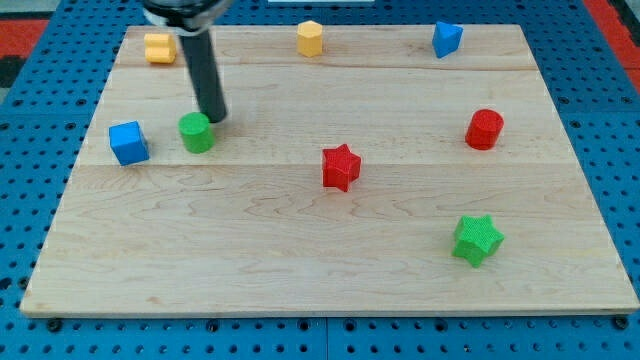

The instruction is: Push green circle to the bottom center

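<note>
The green circle (197,132) is a small round block on the wooden board (330,260), at the view's left and a little above the middle. My tip (214,119) stands just above and to the right of it, touching it or nearly so. The dark rod rises from there toward the view's top.
A blue cube (129,142) lies left of the green circle. A red star (341,166) is mid-board, a green star (476,239) lower right, a red cylinder (485,129) at right. Along the top edge are an orange block (159,47), a yellow hexagon (310,38) and a blue block (446,38).
</note>
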